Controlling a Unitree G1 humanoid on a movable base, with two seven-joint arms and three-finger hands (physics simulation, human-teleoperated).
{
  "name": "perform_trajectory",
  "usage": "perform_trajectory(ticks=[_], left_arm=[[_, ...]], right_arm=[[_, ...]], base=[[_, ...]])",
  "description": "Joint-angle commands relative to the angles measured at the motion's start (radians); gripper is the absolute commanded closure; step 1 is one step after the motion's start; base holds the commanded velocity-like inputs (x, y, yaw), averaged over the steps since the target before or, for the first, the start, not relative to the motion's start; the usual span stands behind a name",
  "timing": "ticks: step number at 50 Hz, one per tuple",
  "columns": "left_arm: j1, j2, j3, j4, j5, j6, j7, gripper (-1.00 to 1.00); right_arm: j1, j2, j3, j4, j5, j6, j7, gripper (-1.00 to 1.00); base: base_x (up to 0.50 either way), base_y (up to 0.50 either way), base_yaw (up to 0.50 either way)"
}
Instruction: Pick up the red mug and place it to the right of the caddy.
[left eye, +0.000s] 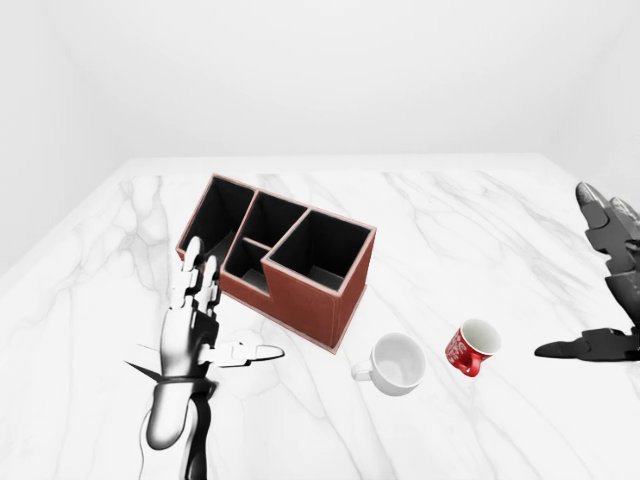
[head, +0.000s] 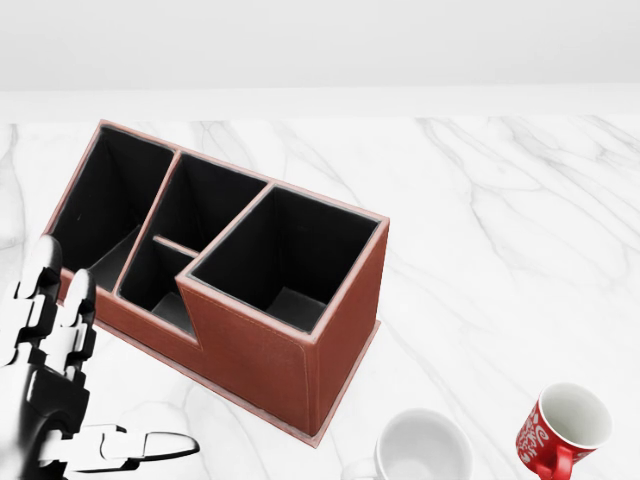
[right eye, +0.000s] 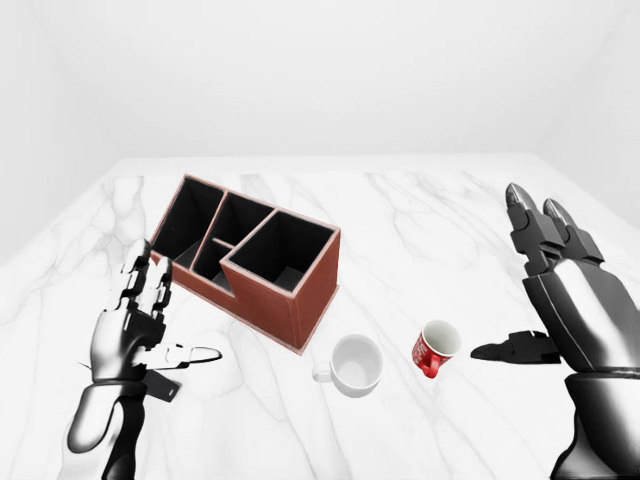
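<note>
Task not yet started; red mug is sitting on surface, right of white mug & caddy; right hand is hovering nr it, fingers spread, holding nothing; left hand likewise spread, empty.

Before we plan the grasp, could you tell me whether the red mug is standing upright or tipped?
Upright: the red mug stands on its base on the marble table, its white mouth facing up.

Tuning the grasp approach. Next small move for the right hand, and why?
Probably ease the right hand leftward in the right-eye view toward the red mug. The hand is open with a gap to the mug, which stands upright on the table beside the white mug.
</note>
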Motion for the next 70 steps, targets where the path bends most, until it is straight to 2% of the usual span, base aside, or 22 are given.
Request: perform_trajectory(ticks=[1, 12, 21, 24, 30, 31, 49, 53, 60, 70], left_arm=[[0.004, -0.001, 0.0, -0.015, -0.001, 0.01, -0.001, -1.0], [-0.002, -0.001, -0.009, 0.009, 0.007, -0.005, 0.002, -1.0], [-0.006, 0.002, -0.009, 0.016, 0.006, -0.007, 0.003, -1.0], [-0.003, 0.002, -0.008, 0.005, 0.003, 0.0, 0.002, -1.0], [0.002, 0.0, -0.014, 0.003, 0.009, -0.004, 0.003, -1.0], [0.001, 0.0, -0.015, 0.011, 0.01, -0.01, 0.002, -1.0], [0.002, 0.001, -0.01, -0.004, 0.008, 0.001, 0.004, -1.0], [0.001, 0.0, -0.013, 0.005, 0.011, -0.006, 0.004, -1.0], [0.005, 0.0, -0.009, -0.012, 0.005, 0.005, 0.002, -1.0], [0.002, 0.0, -0.009, -0.003, 0.007, 0.0, 0.001, -1.0]], right_arm=[[0.003, 0.004, 0.05, 0.143, -0.044, 0.0, 0.0, -1.0], [-0.018, -0.024, 0.083, 0.287, -0.065, 0.0, 0.0, -1.0], [-0.029, -0.052, 0.113, 0.383, -0.105, 0.0, 0.0, -1.0], [-0.02, -0.04, 0.109, 0.351, -0.106, 0.0, 0.0, -1.0], [0.006, -0.023, 0.106, 0.388, -0.131, 0.0, 0.0, -1.0], [0.003, -0.026, 0.105, 0.405, -0.134, 0.0, 0.0, -1.0], [-0.03, -0.069, 0.151, 0.578, -0.148, 0.0, 0.0, -1.0], [-0.056, -0.082, 0.167, 0.582, -0.163, 0.0, 0.0, -1.0], [-0.077, -0.093, 0.191, 0.581, -0.177, 0.0, 0.0, -1.0], [-0.128, -0.119, 0.24, 0.681, -0.208, 0.0, 0.0, -1.0]], base=[[0.0, 0.0, 0.0], [0.0, 0.0, 0.0], [0.0, 0.0, 0.0], [0.0, 0.0, 0.0], [0.0, 0.0, 0.0], [0.0, 0.0, 0.0], [0.0, 0.0, 0.0], [0.0, 0.0, 0.0], [0.0, 0.0, 0.0], [0.0, 0.0, 0.0]])
